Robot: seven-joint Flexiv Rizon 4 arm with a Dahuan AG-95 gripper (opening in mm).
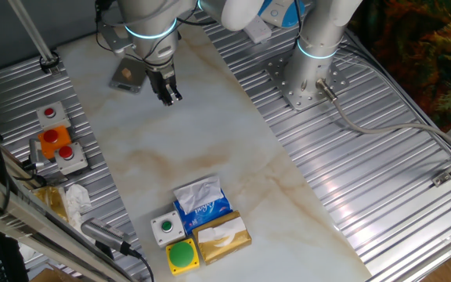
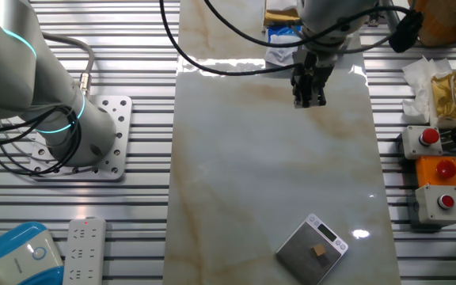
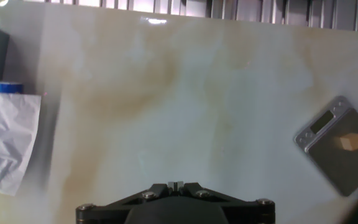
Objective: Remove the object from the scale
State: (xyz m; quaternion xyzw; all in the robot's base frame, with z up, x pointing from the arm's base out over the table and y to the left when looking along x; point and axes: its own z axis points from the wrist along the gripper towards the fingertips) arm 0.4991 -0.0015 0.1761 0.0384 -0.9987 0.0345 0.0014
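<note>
The scale (image 2: pixel 299 255) is a small grey square platform near one end of the marble table. It also shows in one fixed view (image 1: pixel 126 75) and at the right of the hand view (image 3: pixel 335 151). The object (image 2: pixel 319 251) is a tiny tan nugget on top of it, also seen in the hand view (image 3: pixel 351 142). My gripper (image 2: pixel 309 99) hangs over the marble well away from the scale. In one fixed view the gripper (image 1: pixel 168 95) is just right of the scale. Its fingers (image 3: pixel 172 185) are shut together with nothing between them.
A blue tissue box (image 1: pixel 202 205), a yellow-brown box (image 1: pixel 224 237) and a green button box (image 1: pixel 175 243) stand at the table's far end from the scale. Red button boxes (image 1: pixel 57 139) sit on the ribbed side panel. The arm's base (image 1: pixel 310 78) is bolted beside the marble.
</note>
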